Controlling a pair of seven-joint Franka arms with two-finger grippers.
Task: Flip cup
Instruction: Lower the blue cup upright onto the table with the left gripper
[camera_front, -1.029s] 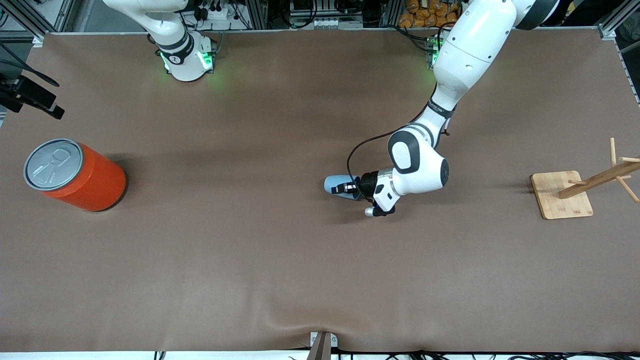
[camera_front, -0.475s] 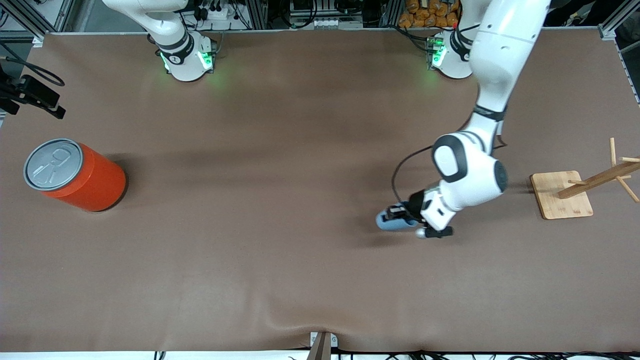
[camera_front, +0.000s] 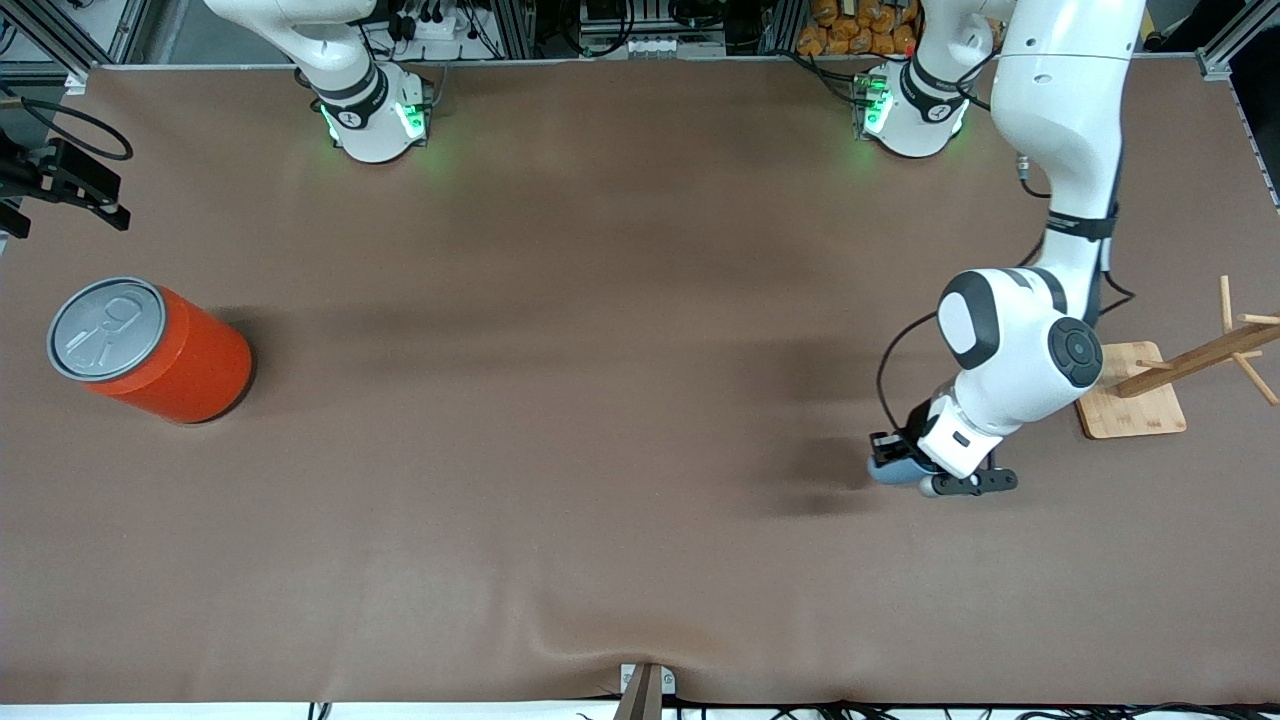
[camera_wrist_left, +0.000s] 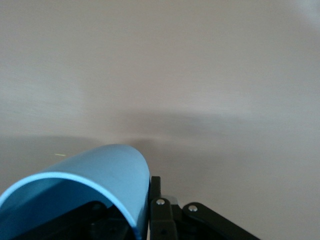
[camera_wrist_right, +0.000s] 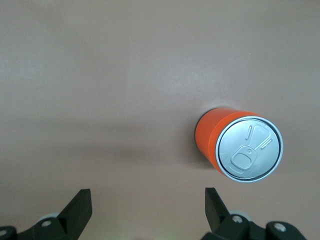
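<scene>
Front view: my desk (camera_front: 600, 400) carries an upright orange can (camera_front: 150, 350) and wooden rack (camera_front: 1125, 390). My left pincer (camera_front: 893, 458) is clamped on the cup (camera_front: 890, 473), held above the desk. My right pincer (camera_wrist_right: 147, 210) waits, spread apart.

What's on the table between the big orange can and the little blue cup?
Nothing: in the front view only bare brown table lies between the large orange can and the small light-blue plastic cup held by the left hand.

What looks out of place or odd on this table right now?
Little stands out. The left gripper holds the blue cup on its side in the air, over the table beside the wooden stand. The orange can stands upright and undamaged, with the open right gripper above it. Nothing is spilled.
</scene>
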